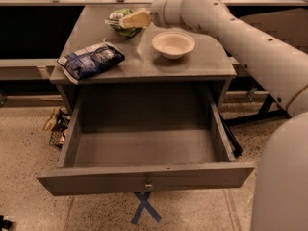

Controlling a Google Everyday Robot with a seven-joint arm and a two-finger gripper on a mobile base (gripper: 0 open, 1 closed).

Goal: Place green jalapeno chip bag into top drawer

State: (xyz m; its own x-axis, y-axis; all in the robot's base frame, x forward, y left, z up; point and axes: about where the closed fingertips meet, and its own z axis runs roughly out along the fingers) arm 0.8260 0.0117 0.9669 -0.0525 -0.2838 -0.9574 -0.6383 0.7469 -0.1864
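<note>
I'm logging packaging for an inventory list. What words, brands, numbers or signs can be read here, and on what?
No text here is readable.
On the blue chip bag: white print, too blurred to read.
On the green jalapeno chip bag: white label patches, blurred, partly hidden by the gripper, which is right over it at the tabletop's back.
On the floor by the top drawer: a blue tape cross, no lettering.

Floor: speckled beige terrazzo floor, blue tape cross | Furniture: grey wooden table, long shelf behind | Backdrop: dark panels | Left: small wire basket on floor | Right: black stand legs | Light: warm, dim
</note>
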